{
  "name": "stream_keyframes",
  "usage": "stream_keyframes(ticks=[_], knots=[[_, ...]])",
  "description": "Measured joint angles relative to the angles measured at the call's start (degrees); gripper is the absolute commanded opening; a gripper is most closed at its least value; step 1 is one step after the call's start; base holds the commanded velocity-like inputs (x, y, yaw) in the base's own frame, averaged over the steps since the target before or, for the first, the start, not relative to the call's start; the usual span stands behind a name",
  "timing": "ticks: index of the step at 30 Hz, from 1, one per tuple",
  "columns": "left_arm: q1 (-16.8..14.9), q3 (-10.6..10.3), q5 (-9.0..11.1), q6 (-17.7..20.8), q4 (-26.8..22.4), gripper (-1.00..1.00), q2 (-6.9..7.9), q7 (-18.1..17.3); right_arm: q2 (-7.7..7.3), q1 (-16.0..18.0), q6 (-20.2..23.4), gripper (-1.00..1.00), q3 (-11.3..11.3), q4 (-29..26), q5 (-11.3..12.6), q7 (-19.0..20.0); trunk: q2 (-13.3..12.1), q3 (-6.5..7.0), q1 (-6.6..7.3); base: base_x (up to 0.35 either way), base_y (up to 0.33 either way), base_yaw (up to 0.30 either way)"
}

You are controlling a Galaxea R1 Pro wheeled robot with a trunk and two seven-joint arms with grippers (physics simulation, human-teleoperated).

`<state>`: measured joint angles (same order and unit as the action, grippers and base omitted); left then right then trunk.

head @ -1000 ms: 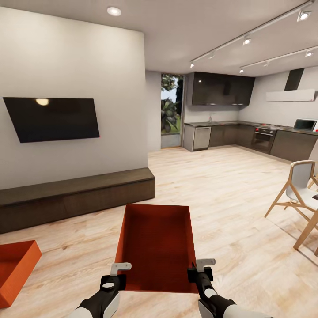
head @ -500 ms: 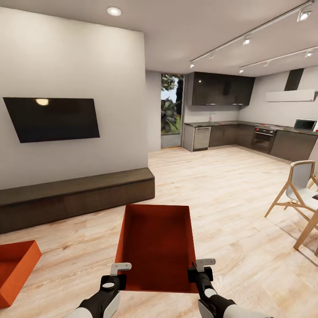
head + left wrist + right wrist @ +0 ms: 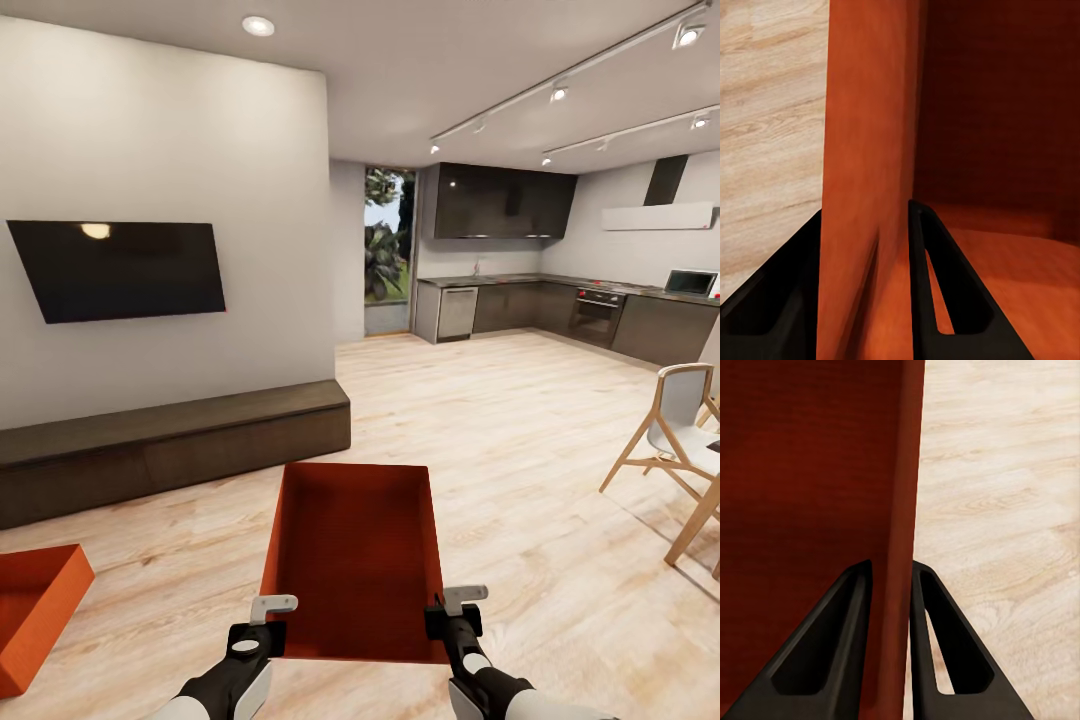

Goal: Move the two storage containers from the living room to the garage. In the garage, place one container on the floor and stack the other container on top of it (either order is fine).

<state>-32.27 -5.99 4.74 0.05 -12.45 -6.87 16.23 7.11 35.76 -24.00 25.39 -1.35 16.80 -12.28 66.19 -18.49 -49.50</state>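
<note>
Your left hand [image 3: 272, 617] grips held box [image 3: 355, 560] left wall, right hand [image 3: 452, 607] grips right wall. Box sits at 6 o'clock. Second box [image 3: 35, 605] on wood floor [image 3: 520, 450], 8 o'clock.

An open-plan home: a living room with a black wall TV [image 3: 118, 268] at left above a dark low bench [image 3: 170, 440], pale wood-plank flooring [image 3: 520, 450], and a dark-cabinet kitchen [image 3: 560, 300] at upper right.
</note>
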Motion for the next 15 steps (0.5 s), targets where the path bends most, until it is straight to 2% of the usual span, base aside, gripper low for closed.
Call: stream_keyframes(ticks=[3, 15], knots=[[0.0, 0.0, 0.0, 0.0, 0.0, -1.0, 0.02, 0.0, 0.07, 0.0, 0.0, -1.0, 0.1, 0.0, 0.1, -0.2, 0.0, 0.0, 0.0, 0.0, 0.0, -0.164], [0.0, 0.0, 0.0, 0.0, 0.0, -1.0, 0.01, 0.0, 0.06, 0.0, -0.1, -1.0, 0.1, 0.0, 0.1, -0.1, 0.0, 0.06, 0.0, 0.0, 0.0, -0.281]])
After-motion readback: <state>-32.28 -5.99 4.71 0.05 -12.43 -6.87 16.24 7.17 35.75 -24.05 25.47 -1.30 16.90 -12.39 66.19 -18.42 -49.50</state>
